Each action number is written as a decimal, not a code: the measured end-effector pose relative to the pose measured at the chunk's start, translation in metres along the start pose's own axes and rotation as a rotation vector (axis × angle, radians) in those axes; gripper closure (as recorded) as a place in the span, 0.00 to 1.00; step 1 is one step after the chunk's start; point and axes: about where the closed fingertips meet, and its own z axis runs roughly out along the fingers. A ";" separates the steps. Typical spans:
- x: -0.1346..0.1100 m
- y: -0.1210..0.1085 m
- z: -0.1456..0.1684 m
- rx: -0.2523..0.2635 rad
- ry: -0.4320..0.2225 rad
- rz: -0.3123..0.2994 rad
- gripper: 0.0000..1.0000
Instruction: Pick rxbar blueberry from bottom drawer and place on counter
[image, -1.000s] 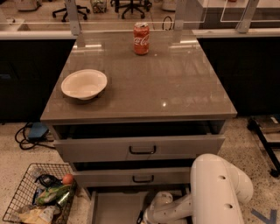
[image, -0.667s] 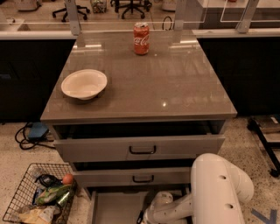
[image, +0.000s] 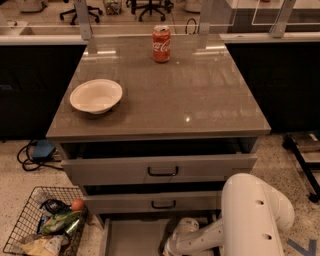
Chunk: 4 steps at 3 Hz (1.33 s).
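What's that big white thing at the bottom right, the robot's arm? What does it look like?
Yes. The arm is glossy white: a fat rounded shell with small dark holes, narrowing to a slimmer tube with round joints. No cables show. Its gripper sits at the picture's lower edge, over the bottom drawer, mostly cut off.

Pincer down in open bottom drawer; cola can, bowl on counter.

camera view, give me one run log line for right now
phase: grasp | gripper: low at bottom drawer | rxbar blueberry: not visible | counter: bowl, cola can
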 end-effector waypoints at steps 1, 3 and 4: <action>-0.001 0.001 -0.003 0.000 0.000 0.000 1.00; -0.032 0.009 -0.028 -0.011 -0.026 -0.059 1.00; -0.050 0.011 -0.065 0.004 -0.075 -0.100 1.00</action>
